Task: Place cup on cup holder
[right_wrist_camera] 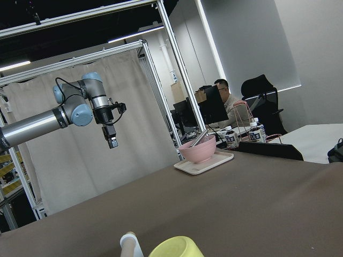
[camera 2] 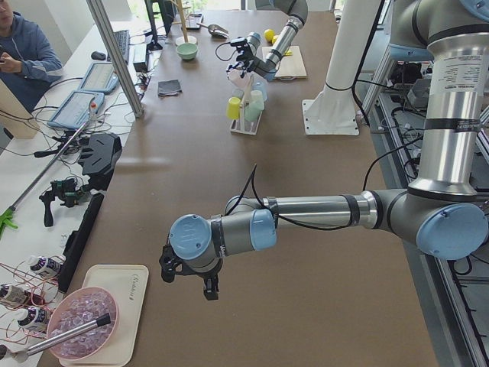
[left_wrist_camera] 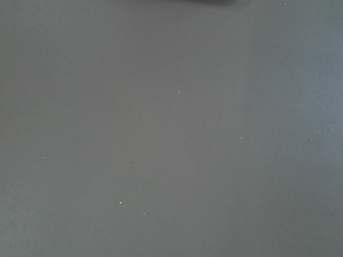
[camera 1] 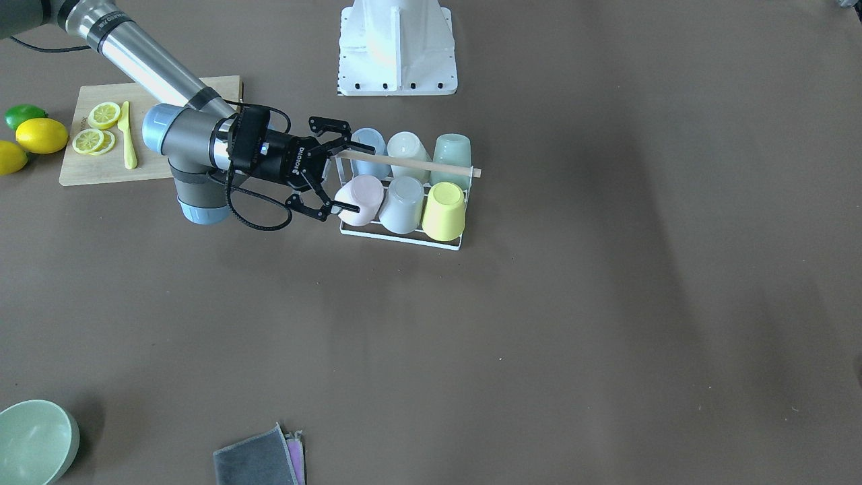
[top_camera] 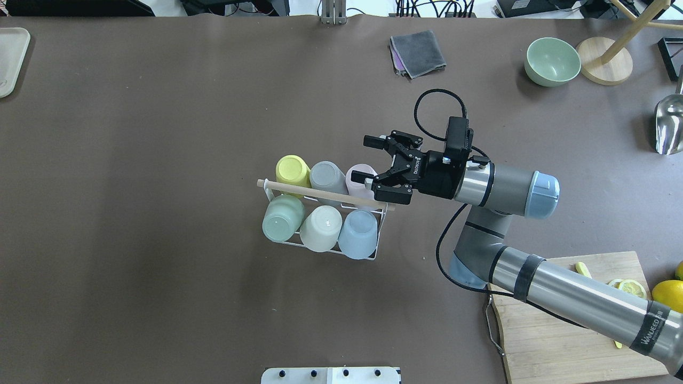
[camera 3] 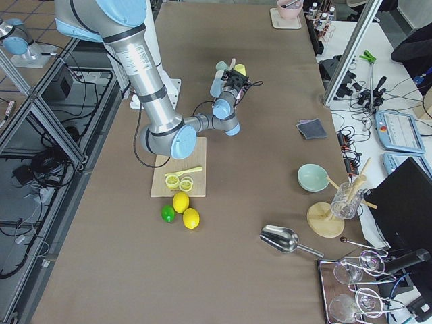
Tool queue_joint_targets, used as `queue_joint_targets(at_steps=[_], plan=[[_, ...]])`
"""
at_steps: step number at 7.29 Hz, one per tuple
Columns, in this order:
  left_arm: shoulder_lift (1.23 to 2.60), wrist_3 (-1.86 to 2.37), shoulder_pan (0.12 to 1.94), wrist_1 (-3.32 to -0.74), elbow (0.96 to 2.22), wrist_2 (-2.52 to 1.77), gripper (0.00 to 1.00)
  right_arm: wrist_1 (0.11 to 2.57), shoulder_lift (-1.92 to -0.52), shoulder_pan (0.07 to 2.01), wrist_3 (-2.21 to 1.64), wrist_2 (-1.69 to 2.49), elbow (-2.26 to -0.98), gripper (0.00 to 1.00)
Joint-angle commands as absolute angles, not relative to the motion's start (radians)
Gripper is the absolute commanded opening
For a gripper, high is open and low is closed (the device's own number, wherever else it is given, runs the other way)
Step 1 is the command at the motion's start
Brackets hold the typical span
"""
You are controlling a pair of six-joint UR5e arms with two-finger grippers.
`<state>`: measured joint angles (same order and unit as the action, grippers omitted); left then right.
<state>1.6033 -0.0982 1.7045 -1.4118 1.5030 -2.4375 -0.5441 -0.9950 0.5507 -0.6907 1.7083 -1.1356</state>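
When viewed from overhead, found the cup holder [top_camera: 320,194] in the middle of the brown worktop [top_camera: 160,266], a white wire rack with a light wooden rod across its top. Counted six cups upturned on its prongs, in two rows of three. Noted in the far row a yellow cup [top_camera: 292,169] at the left, a grey cup [top_camera: 328,177] in the middle and the pink cup [top_camera: 356,175] at the right end. Noted in the near row a green cup [top_camera: 282,220], a white cup [top_camera: 321,226] and a blue cup [top_camera: 358,233], left to right.

Saw the right gripper [top_camera: 368,160] at the rack's right end, lying level, pointing left and spread wide. Caught one fingertip overlapping the pink cup in both table views, but could not tell touching from just clear.

Made out the left gripper [right_wrist_camera: 111,140] hanging fingers-down over the worktop's left end, well apart from the rack. Saw it spread wide. Got only bare worktop from the left wrist camera.

Spotted a wooden cutting board [top_camera: 560,346] at the near right with lemon slices [camera 1: 91,138] and a yellow knife [camera 1: 128,135] on it, and whole lemons [camera 1: 42,135] and a lime [camera 1: 23,116] just beside it. Spotted a green bowl [top_camera: 552,61] and a grey cloth [top_camera: 419,50] along the far edge.
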Motion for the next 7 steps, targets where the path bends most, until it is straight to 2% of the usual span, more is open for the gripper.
queue_joint_targets(at_steps=[1,4,7], plan=[[1.601,-0.1,1.707,-1.411,1.506,-2.437,0.98,-0.549,-0.996,0.552,-0.69,1.707,-1.138,1.0],[1.6,-0.098,1.707,-1.411,1.505,-2.436,0.98,-0.507,-0.985,0.656,-0.69,1.701,-1.141,1.0],[1.588,-0.098,1.707,-1.411,1.514,-2.437,0.98,-0.126,-0.979,0.773,-0.692,1.613,-1.244,1.0]])
